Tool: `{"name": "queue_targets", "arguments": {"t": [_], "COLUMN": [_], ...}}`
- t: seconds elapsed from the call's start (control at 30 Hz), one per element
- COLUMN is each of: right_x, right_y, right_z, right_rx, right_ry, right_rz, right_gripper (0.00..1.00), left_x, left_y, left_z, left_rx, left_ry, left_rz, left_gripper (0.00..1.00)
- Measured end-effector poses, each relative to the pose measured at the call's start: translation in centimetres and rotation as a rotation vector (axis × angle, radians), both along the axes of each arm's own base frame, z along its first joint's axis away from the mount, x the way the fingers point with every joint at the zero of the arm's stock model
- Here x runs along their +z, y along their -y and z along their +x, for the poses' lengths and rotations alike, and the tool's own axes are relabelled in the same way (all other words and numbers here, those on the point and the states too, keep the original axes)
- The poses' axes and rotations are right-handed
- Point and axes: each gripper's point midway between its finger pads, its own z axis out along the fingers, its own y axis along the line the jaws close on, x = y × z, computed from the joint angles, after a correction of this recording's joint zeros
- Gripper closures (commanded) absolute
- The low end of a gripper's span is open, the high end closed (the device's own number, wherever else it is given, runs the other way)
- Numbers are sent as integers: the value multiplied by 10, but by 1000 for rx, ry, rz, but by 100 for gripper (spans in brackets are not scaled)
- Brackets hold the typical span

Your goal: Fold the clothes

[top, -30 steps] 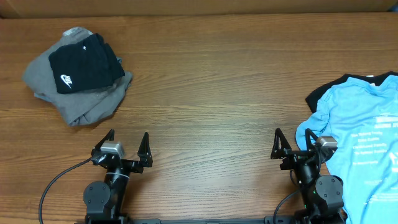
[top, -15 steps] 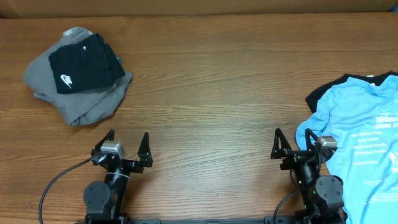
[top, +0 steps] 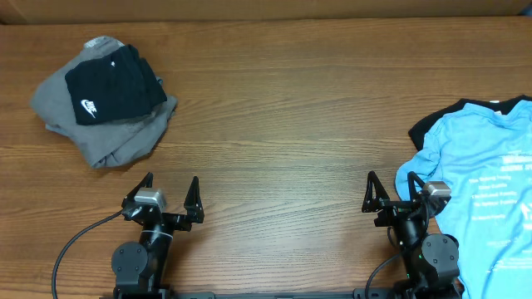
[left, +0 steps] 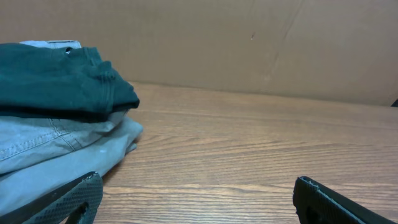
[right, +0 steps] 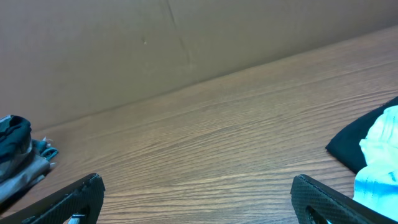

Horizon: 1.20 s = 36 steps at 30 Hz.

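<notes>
Both arms sit low at the near edge of the worktop (top: 283,108), and neither is carrying anything. The left hand (top: 171,179) has its jaws spread wide, with only bare wood between them. The right hand (top: 391,178) is spread just as wide and is just as empty.

In the far left corner there's a small stack. A grey piece (top: 100,137) lies crumpled at the bottom, and a black piece (top: 112,83) with a white swoosh rests on top of it. From the left wrist view the stack is ahead and to the left, well apart from the fingers (left: 68,199).

On the right side, the blue T-shirt (top: 486,183) lies spread flat with its white lettering up, and it runs off the right edge of the overhead view. A black garment (top: 428,129) shows from under it on the far and left sides. The shirt's sleeve comes in just beside the right hand's outer finger, but I can't tell whether they touch. In the right wrist view, black cloth and a bit of blue show at the lower right.

A cardboard wall (left: 249,43) stands along the far edge.
</notes>
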Motion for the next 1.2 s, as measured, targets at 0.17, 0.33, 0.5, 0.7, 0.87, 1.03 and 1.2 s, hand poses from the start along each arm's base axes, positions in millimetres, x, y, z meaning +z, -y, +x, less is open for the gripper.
{"name": "queue_targets", "arguments": {"t": [0.17,0.33,0.5,0.7,0.87,1.03,1.2], "right_x": [0,0,3,17,33,79,106], "right_y": [0,0,-1,-19,-30,-32,-35], "right_z": [0,0,0,-2,-8,-17,-11], "right_rx": [0,0,4,105,174,197,199], "right_ry": [0,0,14,55,67,30,-176], "right_rz": [0,1,4,78,112,86,53], "right_gripper": [0,0,0,0,0,0,0], "left_x": [0,0,3,37,66,102,147], "left_y": [0,0,10,32,34,34,34], "left_z": [0,0,-2,-9,-16,-18,-2], "left_rx": [0,-1,-61,-190,-203,-203,-201], "left_ry": [0,0,13,148,145,37,-118], "left_rz": [0,0,-4,-9,-15,-31,-54], "left_gripper": [0,0,0,0,0,0,0]}}
